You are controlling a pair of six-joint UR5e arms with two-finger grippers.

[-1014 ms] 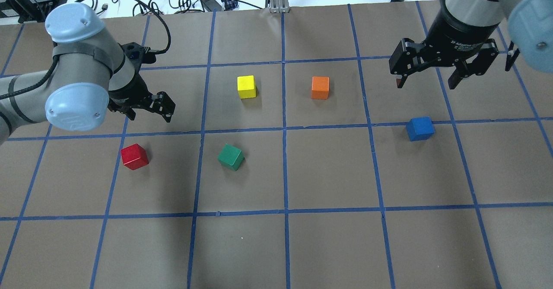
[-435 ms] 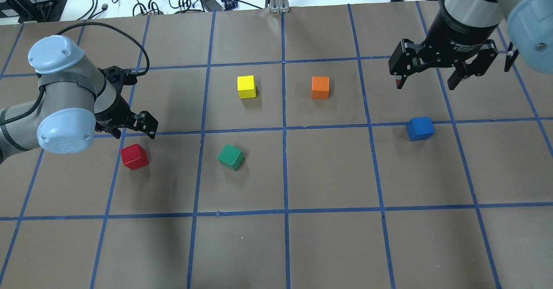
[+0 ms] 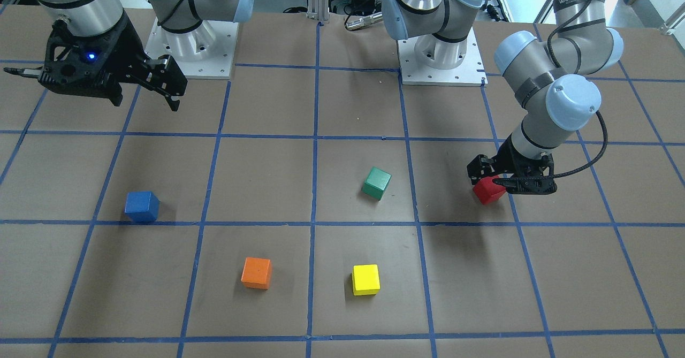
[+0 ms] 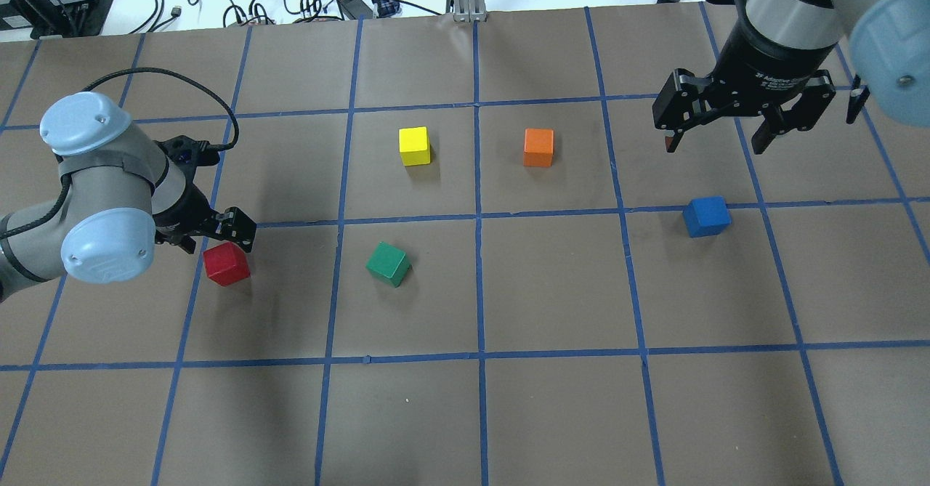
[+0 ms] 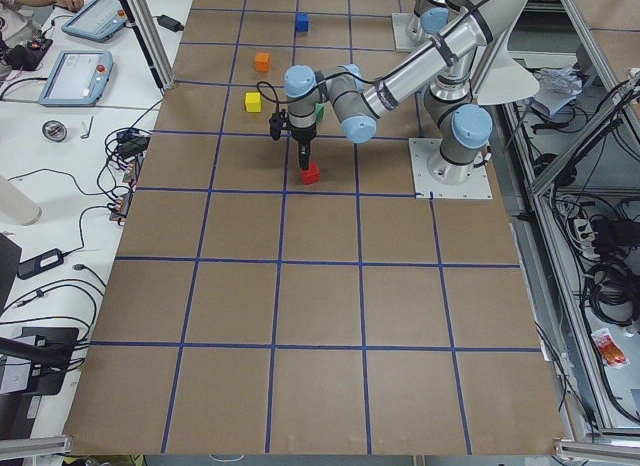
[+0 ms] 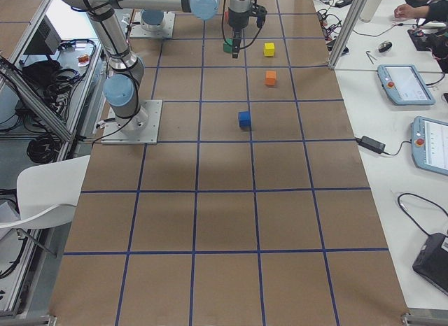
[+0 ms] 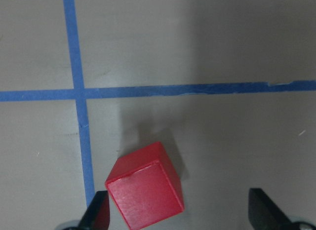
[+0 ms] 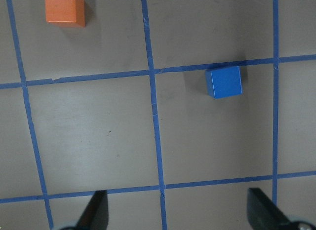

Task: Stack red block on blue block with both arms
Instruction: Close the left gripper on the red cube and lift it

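The brown gridded table [image 4: 552, 413] held the red block [image 4: 227, 264] near its left edge, just beneath the left gripper [image 4: 214, 233]; its fingers were spread, the block off-centre toward one and skewed; the blue block [image 4: 706, 216] sat toward the right edge, the right gripper [image 4: 716, 141] open nearby.

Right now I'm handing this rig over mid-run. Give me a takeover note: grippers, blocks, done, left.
Left gripper: open, low over the red block, which sits on the table off-centre, close to one jaw; not gripped.
Right gripper: open, empty, raised beyond the blue block.
Blue block: alone on the table, on the robot's right side.
Done: nothing lifted or stacked.
Left: centre and close on red, carry it across, set it on blue.
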